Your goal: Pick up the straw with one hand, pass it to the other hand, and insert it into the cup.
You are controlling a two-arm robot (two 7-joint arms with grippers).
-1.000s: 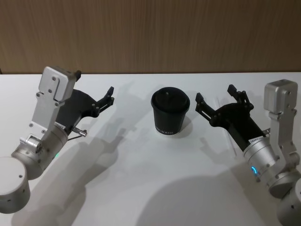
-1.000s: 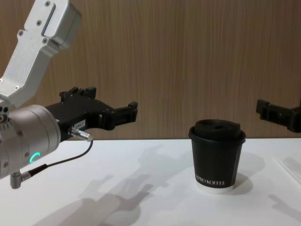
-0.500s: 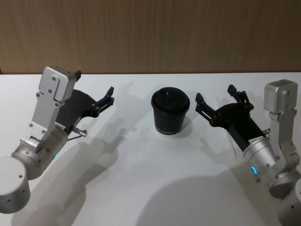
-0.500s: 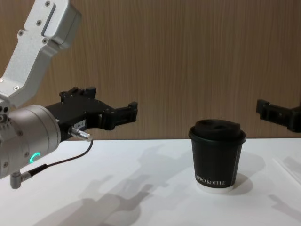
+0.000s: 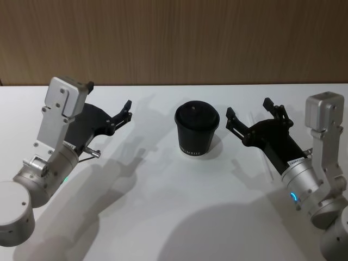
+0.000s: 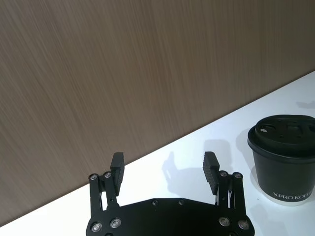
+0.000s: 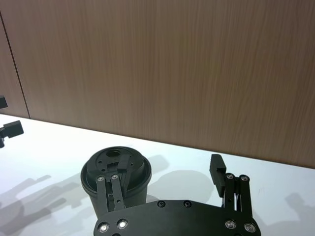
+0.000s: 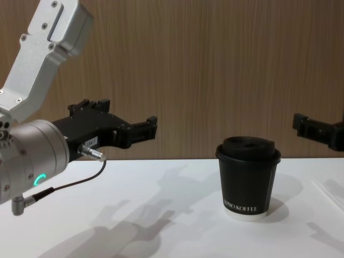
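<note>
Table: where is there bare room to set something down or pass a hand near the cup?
Widest bare patch: the table on the near side of the cup. Also bare: the strip between cup and wall. Crowded: both sides of the cup, where the open left gripper and open right gripper hover, the right one nearer.

Cup (image 5: 196,140): matt black paper; lid (image 5: 197,115) smooth plastic.
Left gripper (image 6: 164,162), right gripper (image 7: 172,167): matt black, shiny metal screws.
Left wrist housing (image 8: 32,156): satin silver metal.
Worktop (image 5: 163,206) beneath the grippers: smooth matt white.
Wall panel (image 5: 174,38) beyond the grippers: fine-grained wood.
</note>
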